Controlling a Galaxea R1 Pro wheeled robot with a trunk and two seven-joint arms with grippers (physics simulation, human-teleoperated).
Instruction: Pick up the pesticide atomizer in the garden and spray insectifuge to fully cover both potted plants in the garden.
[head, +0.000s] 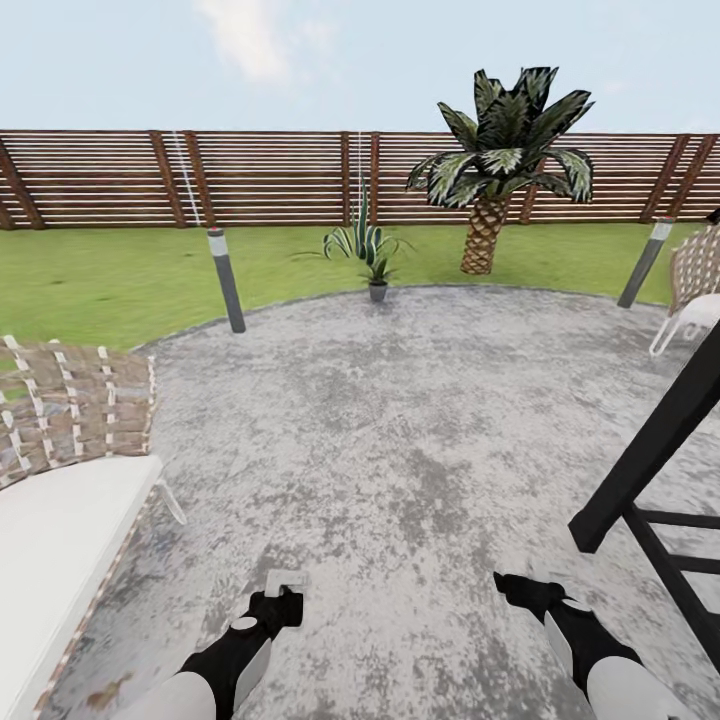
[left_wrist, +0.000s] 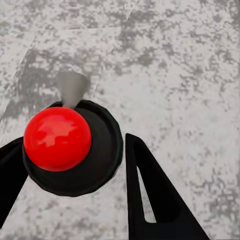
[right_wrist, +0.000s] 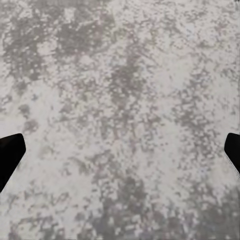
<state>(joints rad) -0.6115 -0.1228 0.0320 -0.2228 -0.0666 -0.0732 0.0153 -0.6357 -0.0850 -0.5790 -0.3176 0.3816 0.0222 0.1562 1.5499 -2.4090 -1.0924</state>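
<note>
So, I have the robot standing on the round grey paved patch (head: 400, 420), and I take this patch as my landmark. My left gripper (head: 285, 600) is low over the near part of the patch and its two dark fingers (left_wrist: 155, 195) are closed around the sprayer (head: 283, 580). In the left wrist view I see the sprayer from above: a black round body with a red ball on top (left_wrist: 57, 138) and a grey nozzle (left_wrist: 71, 89) pointing away over the paving. My right gripper (head: 520, 588) hangs over the near part of the patch too, with nothing in it, and in its wrist view the two fingertips (right_wrist: 9, 152) sit far apart at both edges, so it is wide. At the far edge of the patch stands one small potted plant (head: 377, 280). Behind it is the lawn (head: 110, 280), a striped agave (head: 355, 240), a palm (head: 500, 160) and the brown slatted fence (head: 270, 178). A woven chair (head: 70, 470) is at the left side of the patch.
</note>
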